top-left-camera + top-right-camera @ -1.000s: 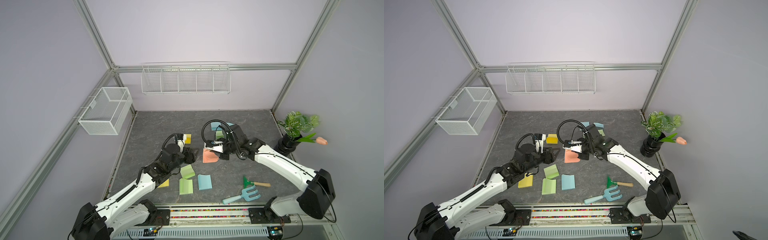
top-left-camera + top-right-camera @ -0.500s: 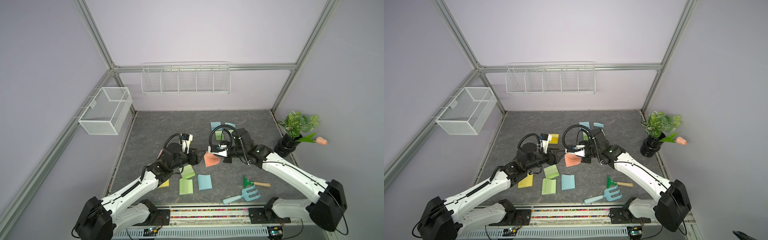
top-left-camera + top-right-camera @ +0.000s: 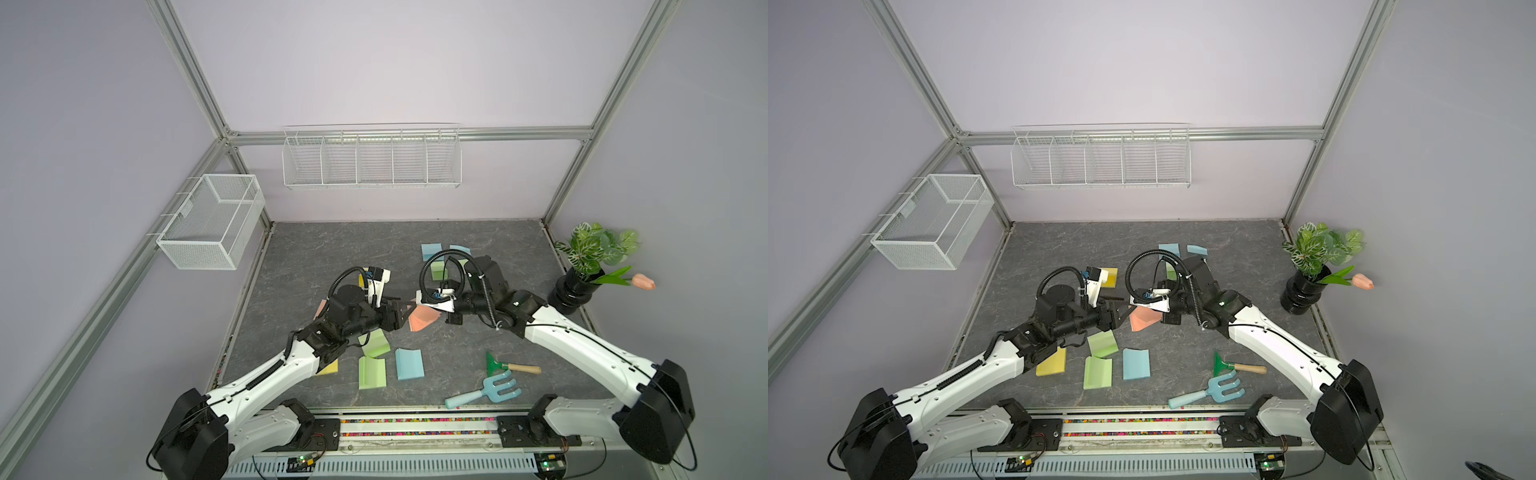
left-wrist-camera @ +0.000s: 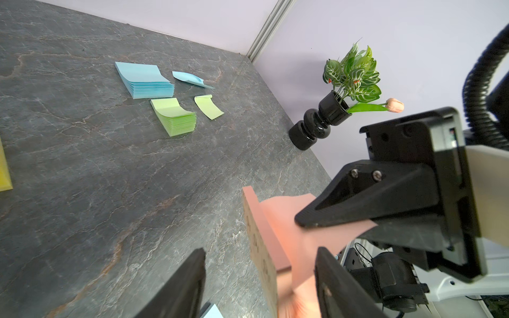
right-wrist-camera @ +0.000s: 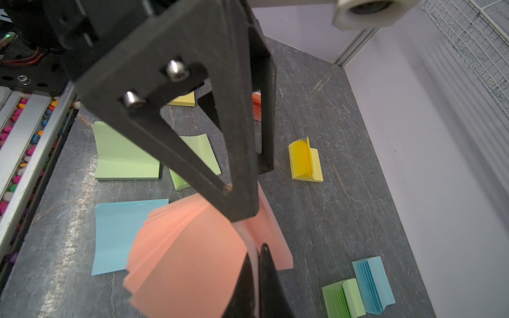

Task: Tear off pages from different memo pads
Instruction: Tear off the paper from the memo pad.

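Note:
The salmon-orange memo pad (image 3: 423,321) (image 3: 1144,319) hangs tilted mid-table with its sheets fanned (image 5: 187,247). My right gripper (image 5: 254,254) (image 4: 300,221) is shut on its top page (image 4: 292,217), which is still joined to the pad. The left gripper (image 4: 260,251) (image 3: 405,311) is open, its jaws standing either side of the pad's bound edge (image 4: 264,220) without touching it. Other memo pads lie around: blue (image 3: 409,363), green (image 3: 372,372) (image 3: 376,343), yellow (image 3: 328,368) (image 5: 305,162). At the back, loose blue (image 4: 191,79) and green (image 4: 209,107) pages lie beside two pads (image 4: 143,81) (image 4: 175,115).
A blue toy fork (image 3: 486,390) and a green trowel (image 3: 511,365) lie at the front right. A black vase with a plant (image 3: 582,270) stands at the right edge. Wire baskets hang on the left (image 3: 212,220) and back (image 3: 372,162) walls.
My left gripper has moved right, up to the salmon pad, and now straddles it. The right gripper has kept its hold on the page while that arm rose and turned slightly.

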Controlling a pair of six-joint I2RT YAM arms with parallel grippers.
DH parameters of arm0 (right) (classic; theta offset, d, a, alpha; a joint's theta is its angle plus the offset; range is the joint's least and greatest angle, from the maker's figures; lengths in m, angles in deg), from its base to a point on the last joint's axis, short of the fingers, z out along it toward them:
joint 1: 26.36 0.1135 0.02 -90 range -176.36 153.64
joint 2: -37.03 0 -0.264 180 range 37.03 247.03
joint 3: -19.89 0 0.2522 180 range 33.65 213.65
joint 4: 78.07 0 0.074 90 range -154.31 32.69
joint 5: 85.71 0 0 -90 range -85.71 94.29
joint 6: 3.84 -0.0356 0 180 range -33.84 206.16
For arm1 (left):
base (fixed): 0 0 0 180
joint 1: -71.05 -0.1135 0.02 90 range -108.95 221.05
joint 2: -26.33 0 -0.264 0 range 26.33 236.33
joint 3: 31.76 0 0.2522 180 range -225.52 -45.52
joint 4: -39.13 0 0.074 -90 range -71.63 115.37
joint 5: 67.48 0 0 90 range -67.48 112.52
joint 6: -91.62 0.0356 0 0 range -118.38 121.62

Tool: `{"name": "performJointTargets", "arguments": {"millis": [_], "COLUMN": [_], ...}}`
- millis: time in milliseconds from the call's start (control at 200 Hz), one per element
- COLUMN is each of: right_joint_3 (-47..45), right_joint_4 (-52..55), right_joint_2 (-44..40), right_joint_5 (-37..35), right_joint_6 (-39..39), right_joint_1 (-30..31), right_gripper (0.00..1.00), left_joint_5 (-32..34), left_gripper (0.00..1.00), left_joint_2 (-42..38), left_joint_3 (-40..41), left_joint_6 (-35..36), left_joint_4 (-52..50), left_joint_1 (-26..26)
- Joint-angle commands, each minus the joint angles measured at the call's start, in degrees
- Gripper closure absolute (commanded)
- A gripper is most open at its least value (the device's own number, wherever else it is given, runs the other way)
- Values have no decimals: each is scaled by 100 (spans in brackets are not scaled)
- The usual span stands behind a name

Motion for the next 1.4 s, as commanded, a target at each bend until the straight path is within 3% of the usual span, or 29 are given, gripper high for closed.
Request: {"name": "performJointTargets", "arguments": {"millis": [0,385,625,770,1120,1394], "right_joint_3": [-105,-141,-159,-160,-305,-652], "right_joint_4": [-259,-277,-250,-250,-632,-1478], "right_joint_2": [-173,-187,-187,-178,-291,-521], "right_joint_5": [-125,38,59,33,-439,-1308], "right_joint_6": [-108,-143,-102,-108,-289,-495], "right_joint_1": [-5,-6,3,2,4,4], "right_gripper": [93,93,94,93,93,93], "left_joint_5": [-155,-21,190,317,856,1495], "left_gripper": [36,38,59,78,96,98], "left_joint_2": [35,133,162,120,71,-24], "left_joint_3": [14,-72,-109,-109,-152,-179], "left_joint_6": [104,214,192,183,136,60], "left_joint_4": [161,31,-88,-141,-436,-755], "left_joint_1": [69,159,153,159,159,160]}}
